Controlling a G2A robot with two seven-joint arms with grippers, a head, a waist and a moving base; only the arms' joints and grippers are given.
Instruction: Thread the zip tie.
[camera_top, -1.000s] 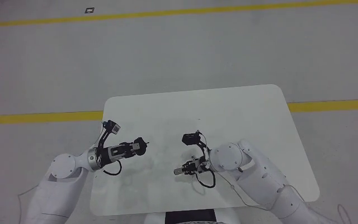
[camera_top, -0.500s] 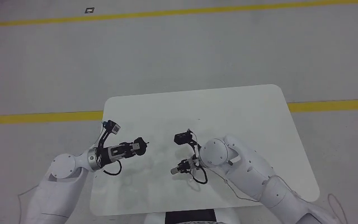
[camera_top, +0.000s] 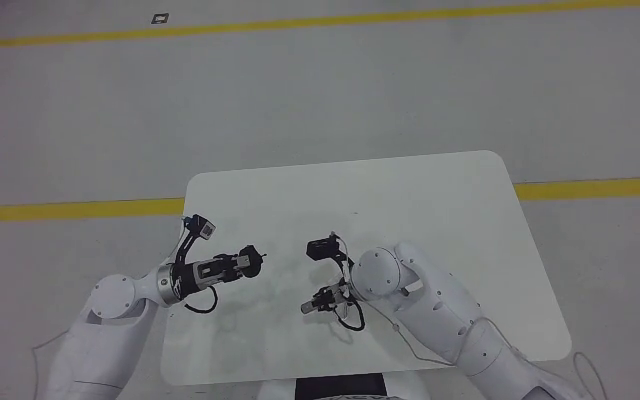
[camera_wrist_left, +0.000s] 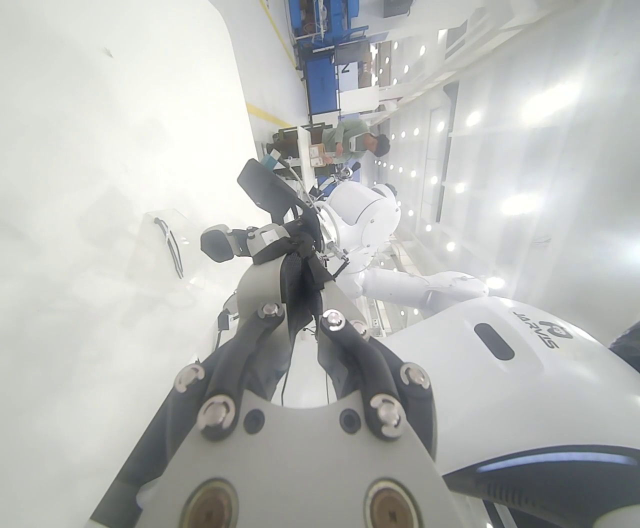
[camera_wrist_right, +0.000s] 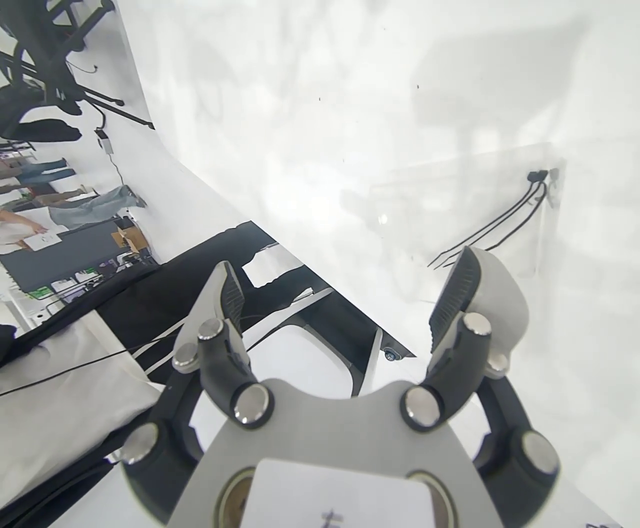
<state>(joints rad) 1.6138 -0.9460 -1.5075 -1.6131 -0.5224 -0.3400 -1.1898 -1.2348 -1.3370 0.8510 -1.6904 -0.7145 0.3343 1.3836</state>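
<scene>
Thin black zip ties (camera_wrist_right: 492, 225) hang on a clear plastic stand (camera_wrist_right: 500, 165) on the white table (camera_top: 420, 190). Their heads are at the stand's top and their tails fan out lower down. My right gripper (camera_wrist_right: 345, 290) is open, with nothing between its fingers. One fingertip (camera_wrist_right: 465, 280) sits just beside the tails. In the top view this gripper (camera_top: 310, 307) hovers near the table's front middle. My left gripper (camera_wrist_left: 297, 250) is shut, held above the table left of the stand (camera_wrist_left: 165, 240); in the top view it (camera_top: 252, 261) points toward the right arm.
The table's near edge (camera_wrist_right: 280, 250) runs close behind my right gripper, with my own black and white base below. The far half of the table (camera_top: 400, 185) is bare. Yellow floor lines (camera_top: 90, 210) lie beyond.
My right arm has shifted left, toward the left gripper and the table's front, carrying its open gripper with it. The left arm has stayed still.
</scene>
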